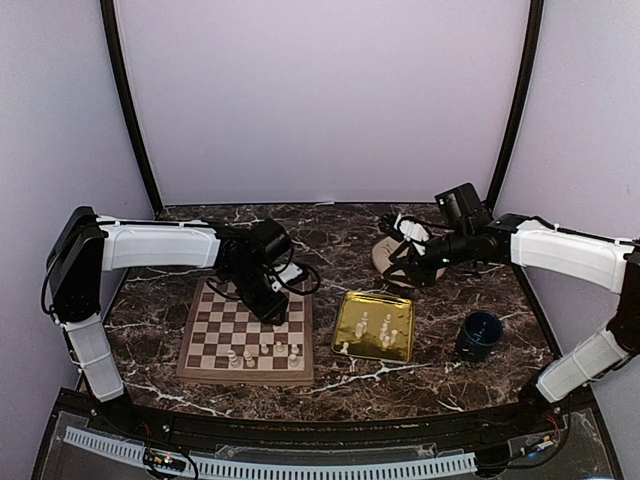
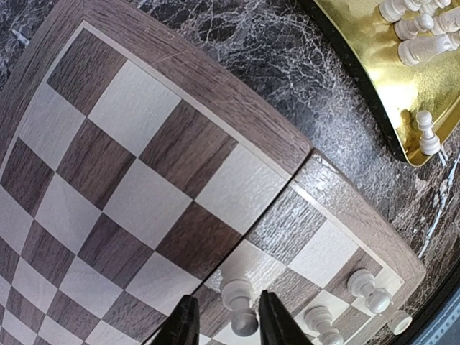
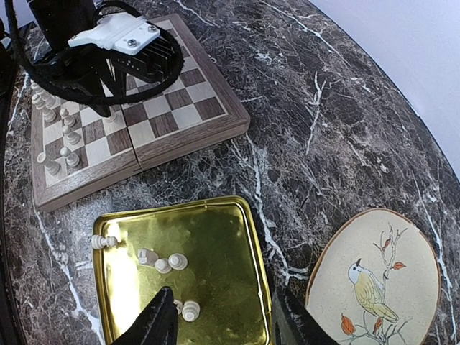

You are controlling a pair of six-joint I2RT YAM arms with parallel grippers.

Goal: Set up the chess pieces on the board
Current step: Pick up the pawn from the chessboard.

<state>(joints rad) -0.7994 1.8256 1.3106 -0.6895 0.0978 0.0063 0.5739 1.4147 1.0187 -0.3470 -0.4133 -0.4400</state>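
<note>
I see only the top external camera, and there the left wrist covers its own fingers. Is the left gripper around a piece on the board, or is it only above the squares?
Observer: Around a piece. In the left wrist view the left gripper straddles a white pawn that stands on the board near its fold seam. A gap shows on one side of the pawn, so it is not clamped.
Operator: Thank you. From above I also cannot read the right gripper. Does it hold anything?
Observer: No. In the right wrist view the right gripper is partly open with nothing between its jaws, above the gold tray.
</note>
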